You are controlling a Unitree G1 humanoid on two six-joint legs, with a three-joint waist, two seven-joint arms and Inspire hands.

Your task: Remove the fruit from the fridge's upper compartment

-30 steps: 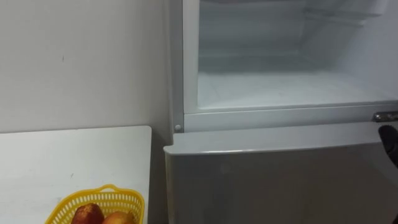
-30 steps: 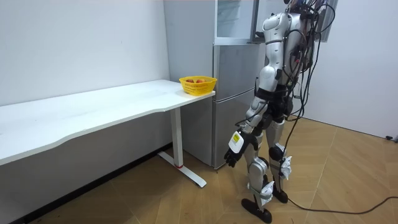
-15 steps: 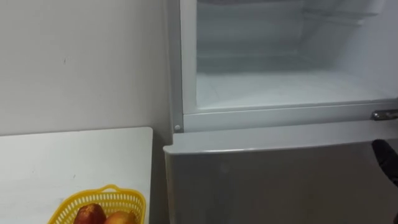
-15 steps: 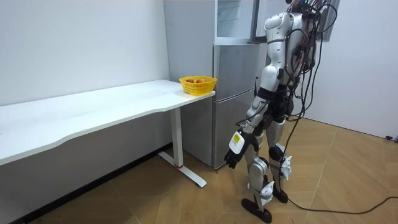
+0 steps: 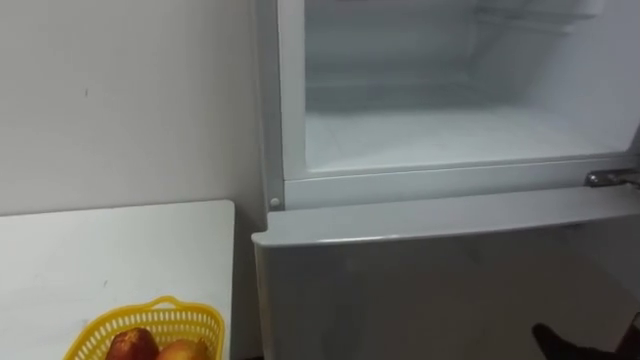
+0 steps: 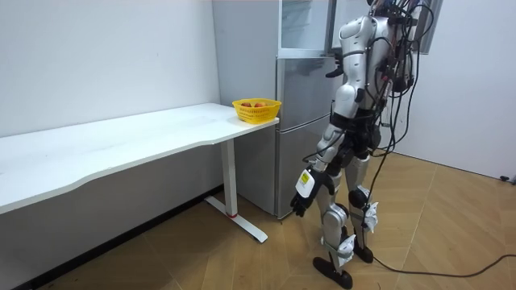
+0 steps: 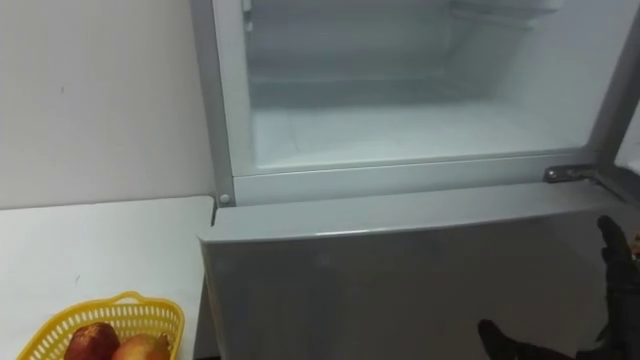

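The pale wall (image 5: 120, 100) takes up the upper left of the eye views. The grey fridge (image 5: 400, 215) covers the right side. In the room view the robot stands upright on the wood floor (image 6: 242, 258), right in front of the fridge and facing it. The top compartment (image 5: 450, 135) stands open in the upper right of the eye views, with its white floor and back wall in sight. The lower door (image 5: 400, 290) beneath it is closed. A white table (image 5: 110, 245) lies in the lower left, its end just beside the fridge's side. A yellow basket (image 5: 195, 322) sits on the table at the bottom left edge, near that end. The right hand (image 7: 618, 262) shows dark in the lower right corner, in front of the lower door. Its fingers are spread wide apart and there is nothing between them. In the room view the left hand (image 6: 300, 201) hangs low beside the thigh, near the picture's middle; whether it is open or closed I cannot tell. Fruit (image 5: 130, 347), one piece red and one orange, lies in the basket. A small metal hinge (image 5: 610, 178) sits at the right edge, where the compartment meets the lower door.
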